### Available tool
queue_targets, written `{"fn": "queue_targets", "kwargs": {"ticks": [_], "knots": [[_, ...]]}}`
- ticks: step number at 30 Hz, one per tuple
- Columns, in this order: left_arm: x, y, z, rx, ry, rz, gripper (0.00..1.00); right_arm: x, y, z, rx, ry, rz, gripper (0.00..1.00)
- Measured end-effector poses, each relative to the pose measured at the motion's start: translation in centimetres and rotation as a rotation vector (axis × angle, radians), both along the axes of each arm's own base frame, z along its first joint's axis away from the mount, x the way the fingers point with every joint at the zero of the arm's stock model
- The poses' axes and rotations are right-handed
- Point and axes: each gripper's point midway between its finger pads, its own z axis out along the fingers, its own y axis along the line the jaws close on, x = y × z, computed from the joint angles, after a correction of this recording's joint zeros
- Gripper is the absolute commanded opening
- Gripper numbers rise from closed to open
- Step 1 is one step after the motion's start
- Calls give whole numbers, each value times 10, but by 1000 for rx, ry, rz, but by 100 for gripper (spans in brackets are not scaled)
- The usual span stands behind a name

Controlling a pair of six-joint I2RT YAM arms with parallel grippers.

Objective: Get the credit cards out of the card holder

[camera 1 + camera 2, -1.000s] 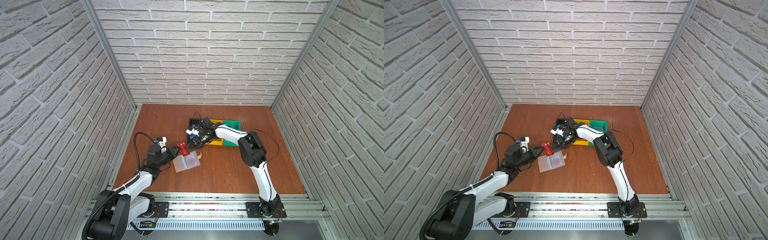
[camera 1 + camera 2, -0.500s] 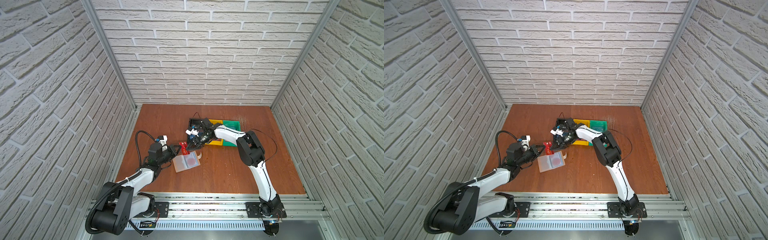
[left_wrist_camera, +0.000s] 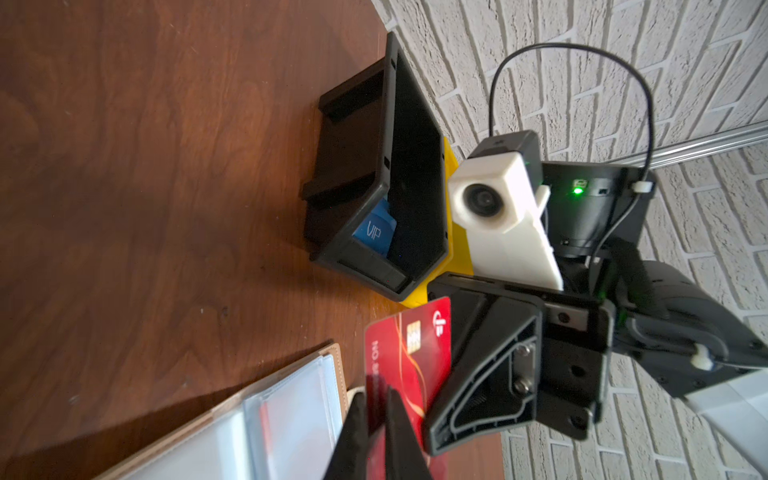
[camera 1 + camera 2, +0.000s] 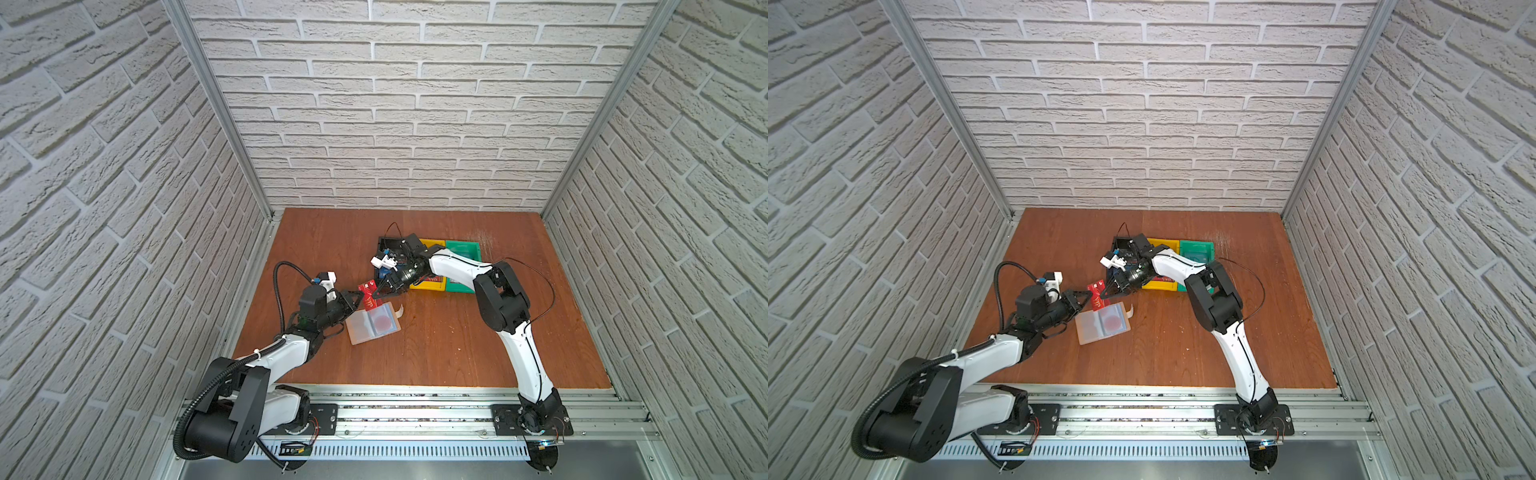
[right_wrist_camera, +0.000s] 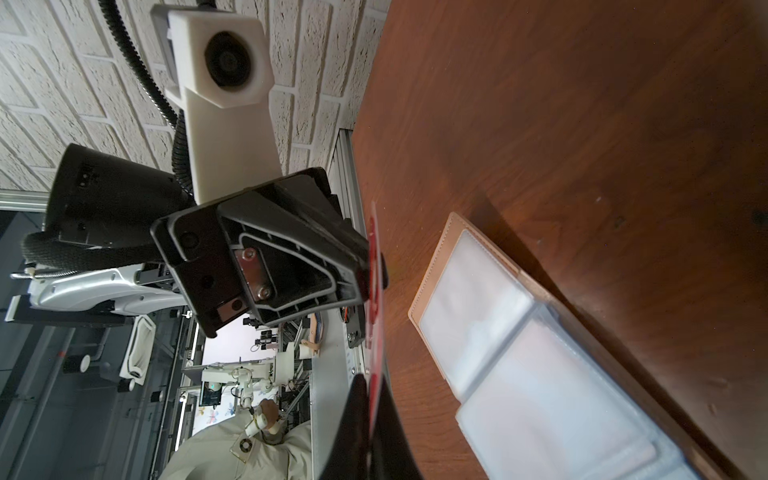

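Handover in mid-air above the table (image 4: 457, 353): within the last second my right gripper (image 4: 379, 291) has closed down on the dark red card (image 4: 367, 297), which the left gripper (image 4: 360, 296) was already holding up clear of the card holder (image 4: 359, 331). In the right wrist view the card runs edge-on between that gripper's fingers (image 5: 349, 436), clamped. The left gripper's fingers (image 3: 353, 440) stand narrow about the opposite end of the card, and I cannot tell whether they still pinch it or have just let go. I read this as the transfer half done: the card is out of its sleeve and only needs one arm to release before it can travel. The blue card (image 3: 372, 235) already lies in the black bin (image 3: 353, 137), while the pale card (image 4: 382, 321) with the red circle sits in a clear sleeve of the holder, which lies spread flat just below the two grippers. Behind the right gripper the yellow bin (image 4: 433, 242) and green bin (image 4: 462, 247) stand side by side, partly under its forearm. Room is tight, with the gripper tips almost meeting over the card.
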Motion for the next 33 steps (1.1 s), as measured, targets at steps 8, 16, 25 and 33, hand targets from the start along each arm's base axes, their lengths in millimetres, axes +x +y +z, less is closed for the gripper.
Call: {"fn": "queue_targets", "kwargs": {"ticks": [8, 16, 25, 33], "knots": [[-6, -12, 1, 8, 7, -74, 23, 5, -20, 11, -99, -171, 69, 5], [-21, -9, -11, 52, 64, -97, 24, 6, -58, 18, -329, -393, 195, 5], [-26, -7, -19, 76, 96, -102, 24, 23, -116, 39, -647, -671, 295, 5], [-23, -8, -19, 79, 100, -103, 24, 35, -161, 52, -847, -820, 367, 5]]}}
